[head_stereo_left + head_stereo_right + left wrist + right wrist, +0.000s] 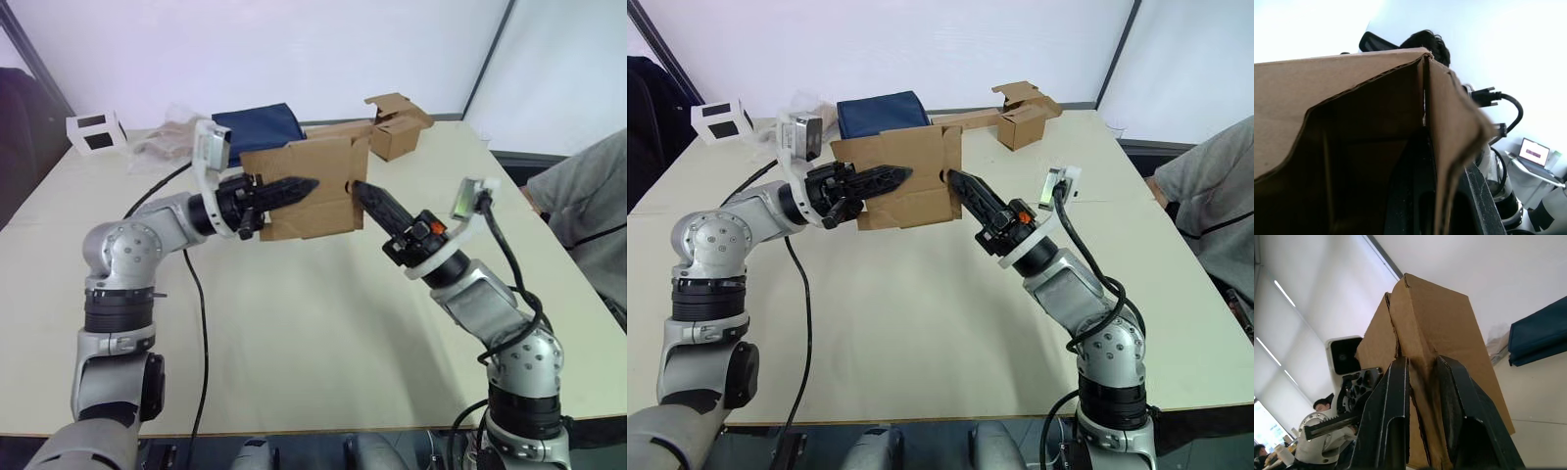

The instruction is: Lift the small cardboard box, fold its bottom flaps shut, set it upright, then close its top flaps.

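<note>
Box time: the small brown box is up in the air above the table, held by the left arm alone, a little past the middle toward 12 o'clock. The left gripper comes in from 9 o'clock and its black fingers pinch one wall of the box, one finger inside and one outside. The right gripper comes in from 3 o'clock and has a folded edge of card between its two fingers. So only the left gripper is closed on the box. I think the step now is folding the bottom flaps shut while the box is off the table. To do it well, one hand should hold the wall firm so the box does not twist, and the other should push each flap flat, short ones first. Push slowly, or the thin card may bend or slip out. Another brown box sits at 1 o'clock, a blue bag at 12 o'clock, a white box at 10 o'clock.
</note>
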You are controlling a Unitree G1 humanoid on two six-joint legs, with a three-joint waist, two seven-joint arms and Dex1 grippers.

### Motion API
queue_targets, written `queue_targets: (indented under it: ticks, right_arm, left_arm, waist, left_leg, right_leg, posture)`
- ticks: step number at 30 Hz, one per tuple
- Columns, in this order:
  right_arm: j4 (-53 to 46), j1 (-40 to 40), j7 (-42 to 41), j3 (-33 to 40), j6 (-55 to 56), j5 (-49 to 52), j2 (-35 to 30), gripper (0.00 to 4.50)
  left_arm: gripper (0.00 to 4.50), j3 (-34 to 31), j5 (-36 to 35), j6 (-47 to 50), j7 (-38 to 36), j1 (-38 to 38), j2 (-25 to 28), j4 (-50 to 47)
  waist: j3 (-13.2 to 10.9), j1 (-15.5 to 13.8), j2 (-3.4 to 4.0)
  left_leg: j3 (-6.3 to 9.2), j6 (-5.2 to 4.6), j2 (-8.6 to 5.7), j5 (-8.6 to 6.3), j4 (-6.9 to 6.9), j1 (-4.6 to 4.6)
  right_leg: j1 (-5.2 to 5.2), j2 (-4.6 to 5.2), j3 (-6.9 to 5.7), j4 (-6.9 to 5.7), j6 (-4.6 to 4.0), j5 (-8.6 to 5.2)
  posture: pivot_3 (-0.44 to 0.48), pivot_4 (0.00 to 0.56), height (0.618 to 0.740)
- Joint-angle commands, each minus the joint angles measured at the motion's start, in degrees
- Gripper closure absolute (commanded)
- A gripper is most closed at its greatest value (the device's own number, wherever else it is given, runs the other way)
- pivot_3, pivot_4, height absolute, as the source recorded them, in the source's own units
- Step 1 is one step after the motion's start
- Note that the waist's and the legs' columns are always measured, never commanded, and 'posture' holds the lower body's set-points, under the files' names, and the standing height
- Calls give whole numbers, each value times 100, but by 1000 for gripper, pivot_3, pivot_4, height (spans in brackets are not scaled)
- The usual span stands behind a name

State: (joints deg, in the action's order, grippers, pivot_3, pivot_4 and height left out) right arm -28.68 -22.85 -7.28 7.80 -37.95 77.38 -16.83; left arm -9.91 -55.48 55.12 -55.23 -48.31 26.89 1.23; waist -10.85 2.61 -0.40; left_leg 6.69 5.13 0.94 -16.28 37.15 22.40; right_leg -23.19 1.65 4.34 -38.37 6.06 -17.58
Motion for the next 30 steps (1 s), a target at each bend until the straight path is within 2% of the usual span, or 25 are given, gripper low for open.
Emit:
queue_targets:
  ticks: [1, 30]
  right_arm:
    - [-466, -145, -78, -170, -118, 391, -56, 3632]
    - [133, -115, -85, 61, -32, -497, -353, 3632]
  left_arm:
    - [4500, 107, 79, -88, -35, -77, -12, -48]
    - [4500, -107, -253, 98, 2, 11, -24, -251]
  waist:
    - [0, 1, 0]
    - [0, 0, -1]
  left_leg:
    - [0, 0, 0, 0, 0, 0]
    - [0, 0, 0, 0, 0, 0]
  right_leg:
    - [0, 0, 0, 0, 0, 0]
    - [0, -1, 0, 1, 0, 0]
  posture:
    - [0, 150, 740]
    - [0, 150, 740]
